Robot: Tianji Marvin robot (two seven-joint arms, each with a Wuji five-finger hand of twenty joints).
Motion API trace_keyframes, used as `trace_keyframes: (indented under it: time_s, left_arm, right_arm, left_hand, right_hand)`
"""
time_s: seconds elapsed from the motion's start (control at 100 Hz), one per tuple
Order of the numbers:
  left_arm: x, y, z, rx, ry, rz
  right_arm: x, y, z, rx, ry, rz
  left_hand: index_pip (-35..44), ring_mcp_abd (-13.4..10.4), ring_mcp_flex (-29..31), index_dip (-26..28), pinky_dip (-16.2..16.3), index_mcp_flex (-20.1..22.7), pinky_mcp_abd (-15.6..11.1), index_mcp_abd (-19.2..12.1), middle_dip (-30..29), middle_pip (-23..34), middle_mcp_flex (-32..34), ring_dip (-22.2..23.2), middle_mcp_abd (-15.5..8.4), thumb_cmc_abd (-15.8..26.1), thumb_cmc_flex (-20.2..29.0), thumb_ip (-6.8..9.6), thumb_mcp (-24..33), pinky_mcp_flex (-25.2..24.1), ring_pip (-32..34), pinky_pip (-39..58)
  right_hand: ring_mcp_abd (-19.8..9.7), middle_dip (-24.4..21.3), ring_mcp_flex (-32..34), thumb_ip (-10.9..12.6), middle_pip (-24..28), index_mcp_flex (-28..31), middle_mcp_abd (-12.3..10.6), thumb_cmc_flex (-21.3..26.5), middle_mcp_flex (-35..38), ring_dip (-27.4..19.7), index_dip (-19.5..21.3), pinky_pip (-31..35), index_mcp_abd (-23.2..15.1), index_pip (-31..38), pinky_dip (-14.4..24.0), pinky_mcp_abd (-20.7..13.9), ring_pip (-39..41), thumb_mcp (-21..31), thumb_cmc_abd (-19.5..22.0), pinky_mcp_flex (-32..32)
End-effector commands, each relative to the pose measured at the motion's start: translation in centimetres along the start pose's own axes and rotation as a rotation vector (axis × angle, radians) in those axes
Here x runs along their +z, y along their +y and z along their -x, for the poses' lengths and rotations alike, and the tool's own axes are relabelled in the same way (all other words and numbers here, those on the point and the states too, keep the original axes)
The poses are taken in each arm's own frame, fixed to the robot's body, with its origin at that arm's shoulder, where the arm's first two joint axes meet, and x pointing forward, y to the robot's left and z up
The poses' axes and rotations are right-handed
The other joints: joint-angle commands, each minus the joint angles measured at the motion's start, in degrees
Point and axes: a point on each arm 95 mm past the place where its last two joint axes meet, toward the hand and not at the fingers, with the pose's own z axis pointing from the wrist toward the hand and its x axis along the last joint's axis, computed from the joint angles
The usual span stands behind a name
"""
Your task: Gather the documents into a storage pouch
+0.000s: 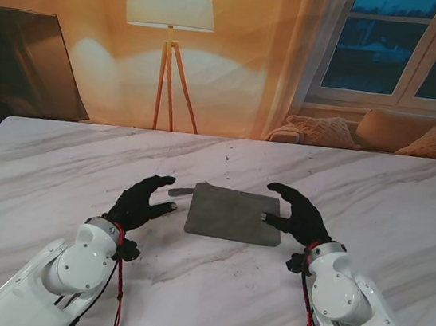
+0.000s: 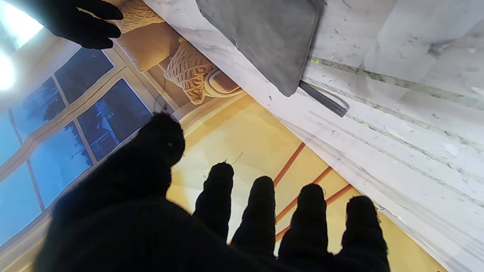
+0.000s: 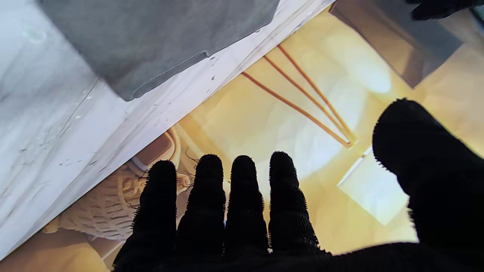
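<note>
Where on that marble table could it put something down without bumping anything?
The white marble table is bare to the left of the left hand, to the right of the right hand, and along the far edge. The crowded part is the middle: the flat grey felt pouch and its dark strap lie between both black-gloved hands.

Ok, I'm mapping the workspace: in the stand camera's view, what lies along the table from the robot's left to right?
left hand → pouch's pull strap → grey pouch → right hand
</note>
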Motion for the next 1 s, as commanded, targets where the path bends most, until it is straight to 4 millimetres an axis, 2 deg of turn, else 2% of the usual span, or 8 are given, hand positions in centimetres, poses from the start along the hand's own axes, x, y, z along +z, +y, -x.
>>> trace_keyframes:
  time_s: [0.0,0.11,0.22,0.35,0.42,0.49,0.66,0.99]
  left_arm:
    - [-0.3,0.1,-0.5,-0.021,0.024,0.012]
    - [-0.7,0.1,-0.8,-0.044,0.051,0.020]
    - [-1.3,0.0,-0.9,-0.038,0.073,0.032]
    - [-1.8,-0.2,-1.0,-0.029,0.084,0.062]
    - [-1.9,-0.1,-0.9,-0.023,0.095,0.066]
    - [-1.8,0.0,-0.9,-0.019,0.107,0.059]
    - [-1.7,0.2,-0.9,-0.018,0.126,0.043]
    - [-1.7,0.3,-0.9,-0.020,0.120,0.037]
  right_arm:
    - [-0.6,-0.6,-0.3,0.012,0.017,-0.008]
    - [-1.2,-0.9,-0.4,0.012,0.061,-0.002]
    - [-1.3,-1.4,-0.2,0.002,0.077,-0.011]
    - [-1.3,-1.9,0.0,0.014,0.075,-0.020]
    - [-1.3,-2.3,-0.1,0.021,0.077,-0.024]
    - [-1.3,-2.5,-0.2,0.020,0.087,-0.021]
    - [-1.4,-2.7,-0.7,0.016,0.111,-0.012]
    - [-1.5,-2.4,-0.8,0.012,0.112,0.004]
  left_hand:
    - [-1.17,0.32,0.73,-0.67,1.85,-2.55,0.54,0.01,-1.26,-0.32,0.94,-0.37,-0.13,0.87,-2.02,0.37,-1.91,1.05,0.60,0.89]
    - [-1.31,0.47,1.08,-0.69,2.63,-2.27,0.08,0.38,-1.28,-0.20,1.48,-0.22,0.59,1.09,-1.96,0.38,-2.67,1.06,0.91,1.06]
    - [-0.69,0.40,1.05,-0.40,2.84,-0.51,-0.48,0.61,-1.19,-0.16,2.03,-0.28,0.84,0.74,-1.37,0.49,-2.63,0.66,0.90,0.72]
    - [1.06,0.11,0.22,0.43,2.70,3.44,-0.04,-1.02,-1.44,-1.00,1.39,-0.61,-0.40,-0.11,-0.14,0.76,-0.97,0.49,0.45,0.07]
    - [1.03,-0.22,0.53,0.61,2.68,3.37,0.29,-1.29,-1.78,-1.43,1.30,-1.03,-1.48,-1.12,-0.22,0.74,2.00,1.64,0.42,-0.06]
    - [0.80,-0.63,1.14,0.48,3.02,2.59,0.54,-1.20,-2.13,-1.26,1.31,-1.22,-1.78,-2.14,-0.84,0.50,5.06,2.71,0.72,0.31]
    - [0.07,-0.81,2.44,0.13,3.41,0.45,-0.03,-0.44,-2.08,-0.58,1.99,-0.91,-2.05,-2.63,-0.97,0.33,6.47,3.50,1.77,0.75]
    - [0.03,0.26,1.75,-0.03,4.43,0.14,-0.38,-0.03,-1.73,-0.02,2.35,-0.54,-0.52,-2.34,-1.42,0.20,6.70,3.26,2.59,1.22]
  right_hand:
    - [-0.14,-0.40,0.90,2.02,-0.12,-2.66,0.86,-2.49,-0.07,-0.41,-0.50,-0.99,1.67,-1.29,0.83,-2.19,-0.68,-3.42,3.32,0.56]
    - [0.30,-0.18,1.85,3.12,1.31,-3.64,2.83,-3.27,-0.27,-0.16,-0.29,-0.61,3.76,-1.03,0.86,-2.71,0.15,-6.53,6.80,1.48]
    - [0.66,-0.32,2.60,3.45,1.71,-3.01,2.20,-2.70,0.37,-0.06,-0.07,0.07,2.29,-0.46,0.98,-2.07,0.63,-6.44,6.36,2.17]
    - [1.12,-0.90,3.12,3.42,0.98,-2.78,-1.30,-1.51,1.10,-0.02,0.15,2.04,-11.34,-0.37,1.56,1.13,0.80,-4.80,4.62,2.99]
    - [1.08,-1.06,3.51,2.91,0.21,-2.10,-2.63,-1.30,1.45,0.03,0.08,3.11,-14.19,-1.42,1.58,1.72,0.65,-2.98,3.43,3.20]
    - [0.90,-0.99,3.80,2.77,0.13,-2.13,-2.55,-1.02,1.24,0.07,0.21,3.37,-12.65,-1.72,1.38,1.24,0.71,-2.18,2.77,3.41]
    - [0.21,-0.74,3.56,2.29,1.01,-2.67,-2.42,-0.87,0.28,0.04,1.19,3.72,-8.40,-1.47,0.24,-0.81,1.06,0.25,1.63,2.94]
    - [0.06,-0.68,2.87,2.10,2.19,-2.75,-1.96,-0.97,-0.61,0.00,1.76,4.58,-6.67,-0.16,-0.40,-1.80,1.60,0.98,1.58,2.25]
